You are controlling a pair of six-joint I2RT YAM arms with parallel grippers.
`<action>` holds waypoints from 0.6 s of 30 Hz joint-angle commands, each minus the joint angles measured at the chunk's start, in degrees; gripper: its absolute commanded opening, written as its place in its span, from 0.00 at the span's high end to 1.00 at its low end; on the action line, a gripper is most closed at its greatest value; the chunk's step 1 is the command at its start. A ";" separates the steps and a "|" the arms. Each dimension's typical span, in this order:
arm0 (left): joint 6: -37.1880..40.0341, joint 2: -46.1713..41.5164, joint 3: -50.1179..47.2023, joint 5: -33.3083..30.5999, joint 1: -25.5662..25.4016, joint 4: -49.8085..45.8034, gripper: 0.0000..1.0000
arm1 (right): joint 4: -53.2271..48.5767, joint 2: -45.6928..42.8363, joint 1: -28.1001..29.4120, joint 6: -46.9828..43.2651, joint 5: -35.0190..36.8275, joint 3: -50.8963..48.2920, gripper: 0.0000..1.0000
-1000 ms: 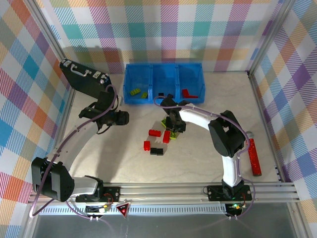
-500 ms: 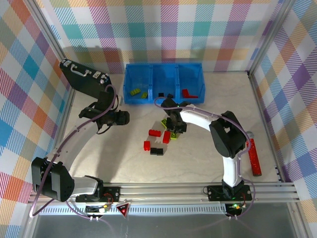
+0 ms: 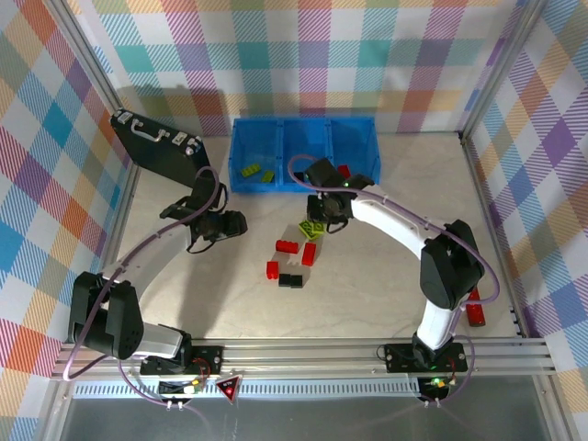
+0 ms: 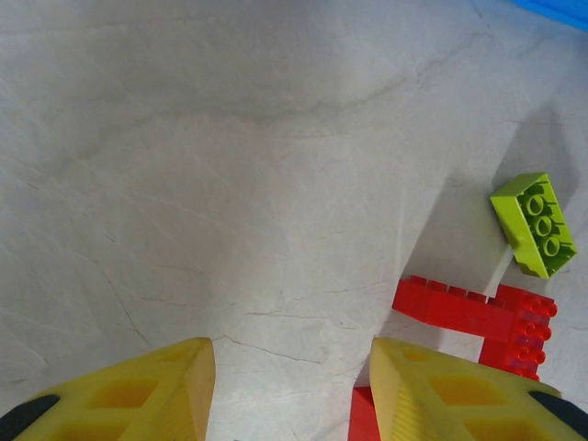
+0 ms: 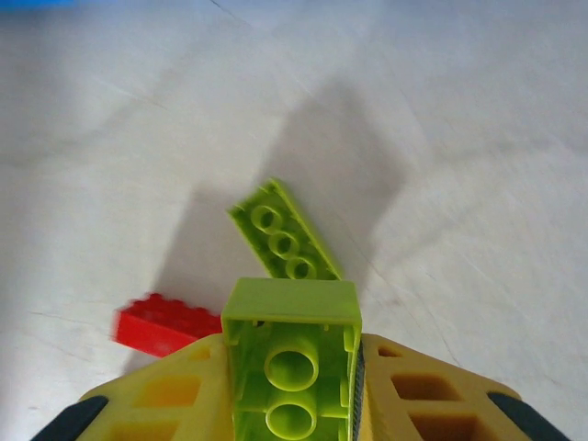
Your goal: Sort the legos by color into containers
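My right gripper point(image 5: 292, 356) is shut on a lime green lego point(image 5: 292, 308), its hollow underside facing the camera, lifted just above the table. Below it lie another lime green lego point(image 5: 285, 243) and a red one point(image 5: 161, 323). From above, the right gripper point(image 3: 323, 213) hangs just in front of the blue bin point(image 3: 303, 138). Its left compartment holds green legos point(image 3: 250, 170) and its right one a red lego point(image 3: 344, 171). Red legos point(image 3: 288, 246) and a black lego point(image 3: 290, 280) lie mid-table. My left gripper point(image 3: 235, 223) is open over bare table, left of the red legos point(image 4: 464, 310).
A black briefcase point(image 3: 156, 142) leans at the back left, close behind the left arm. A red glittery tube point(image 3: 476, 310) lies at the right edge, partly behind the right arm. Plaid walls enclose the table on three sides.
The right gripper has risen with the green lego and shifted slightly towards the bin, its elbow swinging right. The left gripper has edged right towards the pile.
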 commanded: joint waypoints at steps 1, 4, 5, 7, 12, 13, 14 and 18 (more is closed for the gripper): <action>-2.70 0.26 -1.44 2.60 -0.14 1.25 0.52 | 3.52 4.33 -0.39 -6.49 -4.23 8.73 0.71; -3.37 -0.07 -2.86 4.10 -0.14 1.60 0.52 | 3.95 9.77 -0.37 -9.08 -5.62 17.31 0.72; -3.74 -0.09 -3.13 4.63 -0.22 1.80 0.52 | 4.43 11.52 -0.36 -9.93 -6.01 20.04 0.72; -4.36 -0.01 -3.52 5.68 -0.24 2.04 0.52 | 6.01 14.57 -0.44 -11.63 -6.88 24.40 0.72; -5.44 -0.09 -4.05 6.02 -0.84 2.48 0.52 | 9.52 22.87 -0.44 -14.87 -8.45 34.98 0.72; -5.64 -0.25 -4.13 5.94 -1.00 2.65 0.52 | 10.16 24.62 -0.44 -15.47 -8.54 37.00 0.72; -5.84 -0.23 -4.25 5.91 -1.09 2.67 0.52 | 10.45 26.15 -0.45 -15.86 -8.54 38.63 0.72; -6.27 0.17 -4.31 5.90 -1.60 2.75 0.52 | 12.38 32.07 -0.52 -17.46 -9.05 45.95 0.73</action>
